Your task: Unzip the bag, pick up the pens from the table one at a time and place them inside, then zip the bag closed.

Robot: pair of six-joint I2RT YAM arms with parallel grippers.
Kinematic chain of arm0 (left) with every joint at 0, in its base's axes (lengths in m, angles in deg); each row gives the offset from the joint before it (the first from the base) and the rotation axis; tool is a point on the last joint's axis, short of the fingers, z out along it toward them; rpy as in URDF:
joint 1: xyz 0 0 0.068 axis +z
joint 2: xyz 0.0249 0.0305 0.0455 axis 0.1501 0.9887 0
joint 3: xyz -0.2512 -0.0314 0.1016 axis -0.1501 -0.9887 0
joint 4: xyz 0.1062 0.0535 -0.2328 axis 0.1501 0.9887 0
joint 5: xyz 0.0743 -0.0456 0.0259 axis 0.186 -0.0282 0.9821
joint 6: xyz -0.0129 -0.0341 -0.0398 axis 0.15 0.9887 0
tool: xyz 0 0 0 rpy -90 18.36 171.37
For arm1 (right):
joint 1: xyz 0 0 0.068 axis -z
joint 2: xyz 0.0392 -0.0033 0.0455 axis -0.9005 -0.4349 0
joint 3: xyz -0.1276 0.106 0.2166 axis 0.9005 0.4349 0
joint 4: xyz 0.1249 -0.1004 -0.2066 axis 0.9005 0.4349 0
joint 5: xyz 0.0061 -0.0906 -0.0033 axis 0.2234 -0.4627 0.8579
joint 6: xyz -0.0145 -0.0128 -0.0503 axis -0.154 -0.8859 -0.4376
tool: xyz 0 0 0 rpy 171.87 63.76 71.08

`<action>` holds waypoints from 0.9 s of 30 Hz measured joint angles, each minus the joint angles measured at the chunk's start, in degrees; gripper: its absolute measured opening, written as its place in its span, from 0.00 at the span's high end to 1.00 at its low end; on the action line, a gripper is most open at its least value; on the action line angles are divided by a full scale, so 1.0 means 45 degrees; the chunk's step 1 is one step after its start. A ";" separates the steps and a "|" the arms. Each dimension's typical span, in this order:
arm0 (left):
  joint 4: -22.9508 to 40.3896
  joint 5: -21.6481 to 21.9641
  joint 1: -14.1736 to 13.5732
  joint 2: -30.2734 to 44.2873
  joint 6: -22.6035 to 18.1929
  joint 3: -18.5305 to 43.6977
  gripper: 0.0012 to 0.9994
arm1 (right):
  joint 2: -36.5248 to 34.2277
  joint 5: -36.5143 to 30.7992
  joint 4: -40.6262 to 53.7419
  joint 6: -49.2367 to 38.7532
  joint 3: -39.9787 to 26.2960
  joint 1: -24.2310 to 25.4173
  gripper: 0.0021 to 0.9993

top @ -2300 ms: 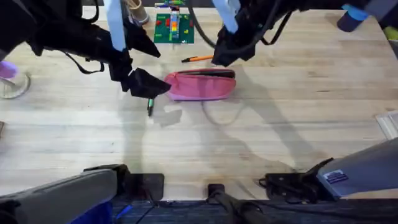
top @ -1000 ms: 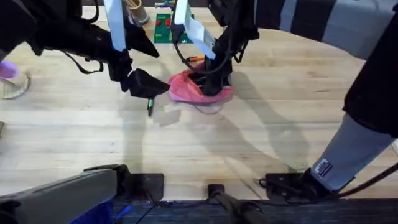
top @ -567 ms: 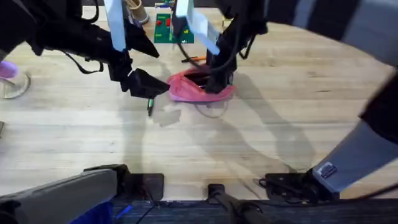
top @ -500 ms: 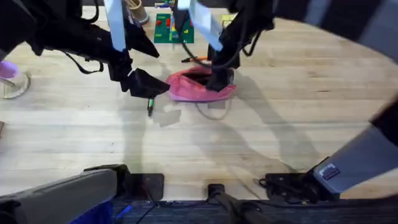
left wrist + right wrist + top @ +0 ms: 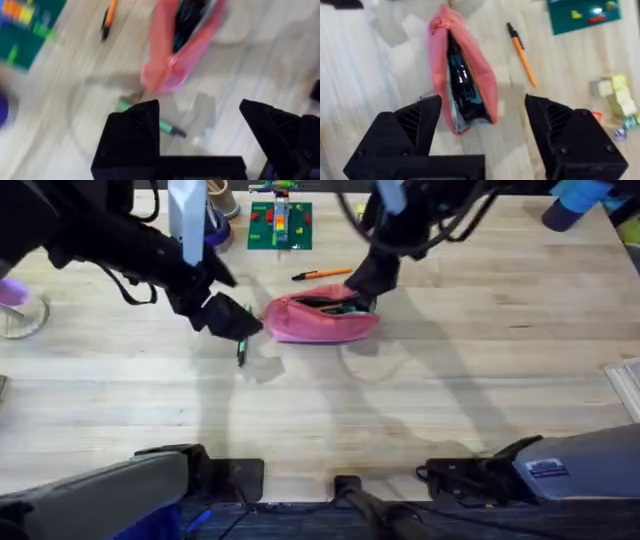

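Note:
The pink bag (image 5: 320, 318) lies on the table (image 5: 420, 410) with its zipper open and dark items showing inside; it is also visible as the bag (image 5: 465, 85) and the bag (image 5: 175, 55). An orange pen (image 5: 320, 274) lies just behind the bag. A green pen (image 5: 241, 352) rests left of it, under my left gripper (image 5: 235, 325). In the left wrist view the left gripper (image 5: 200, 145) is open above the green pen (image 5: 150, 119). My right gripper (image 5: 365, 285) hovers over the bag's right end, open and empty (image 5: 490, 130), with the orange pen (image 5: 522, 55) beyond.
A green board with coloured bricks (image 5: 280, 225) sits at the back, with a cup (image 5: 220, 198) beside it. A clear glass (image 5: 20, 315) stands at the far left, a blue object (image 5: 565, 210) at the back right, and small blocks (image 5: 615, 95) near the board.
My right gripper has lifted out of the bag's mouth and drawn back to the right. The bag has settled flat, still open. The left arm has barely moved.

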 joint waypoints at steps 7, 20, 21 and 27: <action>-0.1088 0.2968 0.0001 0.0000 0.4486 0.0000 0.00 | 0.0895 0.0000 -0.0269 0.1491 -0.0005 0.0835 0.00; -0.3794 0.4924 -0.0321 0.0000 0.6267 -0.1877 0.00 | 0.1561 -0.0002 -0.0248 0.2702 0.0000 0.1336 0.00; -0.3932 0.4957 -0.0472 0.0000 0.6252 -0.2141 0.00 | 0.1566 0.0000 -0.0253 0.2715 0.0000 0.1341 0.00; -0.5380 0.4976 -0.1165 0.0000 0.6145 -0.3431 0.00 | 0.1561 0.0000 -0.0248 0.2720 0.0000 0.1336 0.00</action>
